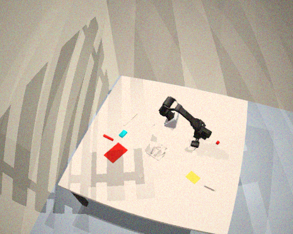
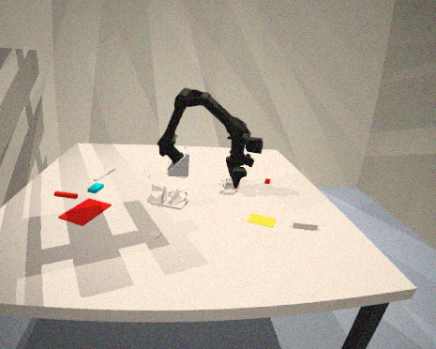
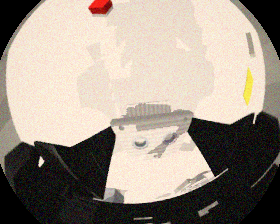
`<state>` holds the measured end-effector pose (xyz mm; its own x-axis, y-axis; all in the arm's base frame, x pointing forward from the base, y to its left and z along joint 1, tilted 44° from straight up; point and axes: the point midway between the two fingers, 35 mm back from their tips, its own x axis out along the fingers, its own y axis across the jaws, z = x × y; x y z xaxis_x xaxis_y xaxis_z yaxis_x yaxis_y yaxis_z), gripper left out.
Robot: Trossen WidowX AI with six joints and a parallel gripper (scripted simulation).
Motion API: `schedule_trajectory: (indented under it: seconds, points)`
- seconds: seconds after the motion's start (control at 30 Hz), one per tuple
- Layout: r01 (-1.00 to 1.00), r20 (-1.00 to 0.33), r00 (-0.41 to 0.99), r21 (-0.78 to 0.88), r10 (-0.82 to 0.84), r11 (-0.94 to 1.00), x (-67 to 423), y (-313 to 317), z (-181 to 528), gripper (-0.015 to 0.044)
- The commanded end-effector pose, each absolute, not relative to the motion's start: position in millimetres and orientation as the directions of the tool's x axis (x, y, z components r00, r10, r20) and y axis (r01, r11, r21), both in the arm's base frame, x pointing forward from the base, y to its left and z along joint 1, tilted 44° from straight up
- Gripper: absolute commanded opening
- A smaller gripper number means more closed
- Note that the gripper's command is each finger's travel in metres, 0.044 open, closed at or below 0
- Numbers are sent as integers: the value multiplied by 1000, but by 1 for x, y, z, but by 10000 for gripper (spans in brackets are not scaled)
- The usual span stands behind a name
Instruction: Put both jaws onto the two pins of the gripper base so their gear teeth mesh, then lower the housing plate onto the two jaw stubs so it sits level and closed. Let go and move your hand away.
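Observation:
My gripper (image 1: pixel 194 148) (image 2: pixel 236 187) (image 3: pixel 151 124) is open, low over the table, with its fingers on either side of the pale housing plate (image 3: pixel 153 120). The plate shows a ridged edge and two round holes in the wrist view; the hand mostly hides it in the top and exterior views. The pale gripper base (image 2: pixel 165 204) lies to the left of the hand in the top and exterior views. Pale jaw pieces (image 2: pixel 173 194) stand up on it. Pale on pale, their teeth and pins are too small to make out.
Also on the table are a red sheet (image 1: pixel 116 153) (image 2: pixel 85 212), a red bar (image 1: pixel 108 137) (image 2: pixel 66 194), a cyan block (image 1: pixel 123 133) (image 2: pixel 96 188), a yellow square (image 1: pixel 193 177) (image 2: pixel 262 220), a grey bar (image 2: pixel 305 226) and a small red block (image 1: pixel 217 143) (image 3: pixel 100 6).

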<state>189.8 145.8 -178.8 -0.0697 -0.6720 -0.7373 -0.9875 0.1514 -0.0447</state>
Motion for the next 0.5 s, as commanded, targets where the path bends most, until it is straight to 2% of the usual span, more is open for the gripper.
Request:
schedule_trajectory:
  seconds: [0.0, 0.17, 0.47]
  points:
    - [-987, -737, -70, -45, -672, 151, 190, 146, -179, 387]
    - [-987, -737, -70, -45, -672, 151, 190, 146, -179, 353]
    - [-987, -737, -70, -45, -672, 151, 190, 146, -179, 351]
